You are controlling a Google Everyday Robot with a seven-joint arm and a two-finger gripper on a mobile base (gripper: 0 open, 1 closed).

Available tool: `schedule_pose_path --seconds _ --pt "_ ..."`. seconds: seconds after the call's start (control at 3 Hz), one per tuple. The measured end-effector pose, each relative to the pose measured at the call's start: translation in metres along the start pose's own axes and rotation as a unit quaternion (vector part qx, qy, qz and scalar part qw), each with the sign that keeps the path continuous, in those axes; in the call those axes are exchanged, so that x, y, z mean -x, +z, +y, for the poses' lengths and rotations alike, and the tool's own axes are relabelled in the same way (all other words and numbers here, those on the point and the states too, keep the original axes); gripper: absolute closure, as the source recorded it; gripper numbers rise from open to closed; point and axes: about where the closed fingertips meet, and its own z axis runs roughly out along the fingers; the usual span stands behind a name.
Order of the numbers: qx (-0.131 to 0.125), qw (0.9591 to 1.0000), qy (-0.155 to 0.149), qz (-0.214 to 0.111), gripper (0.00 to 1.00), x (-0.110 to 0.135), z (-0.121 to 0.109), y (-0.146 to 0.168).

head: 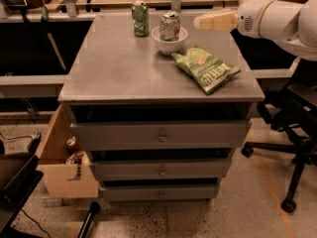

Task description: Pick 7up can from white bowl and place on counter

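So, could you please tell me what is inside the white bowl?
The 7up can stands in the white bowl; the bowl's wall hides its base and anything beneath. The claw hovers to the bowl's right, apart from it.

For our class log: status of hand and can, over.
Hand hovers right of white bowl. 7up can sits in it. Chip bag nearby; path looks open.
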Motion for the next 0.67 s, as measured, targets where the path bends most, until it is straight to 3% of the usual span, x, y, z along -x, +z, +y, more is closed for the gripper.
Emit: schedule_pose_path --seconds 0.67 --pt "-0.002 0.9993 0.038 0.006 0.00 -0.033 -0.021 0.054"
